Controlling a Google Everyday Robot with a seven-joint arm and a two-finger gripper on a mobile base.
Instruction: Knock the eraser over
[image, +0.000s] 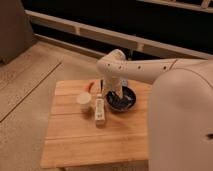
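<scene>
The wooden table (70, 145) holds a long white bar (100, 112), a white cup (84, 100) and a round dark bowl (125, 100). A small dark upright shape (102, 83) stands just behind the white bar, next to the arm; it may be the black eraser, but I cannot tell for sure. My white arm reaches in from the right and bends down. My gripper (114, 93) hangs low over the bowl's left rim, just right of that dark shape.
A small orange-red object (89, 86) lies behind the cup. My large white body (185, 120) fills the right side. A dark railing and wall (125, 30) run behind the table, with concrete floor (25, 90) to the left.
</scene>
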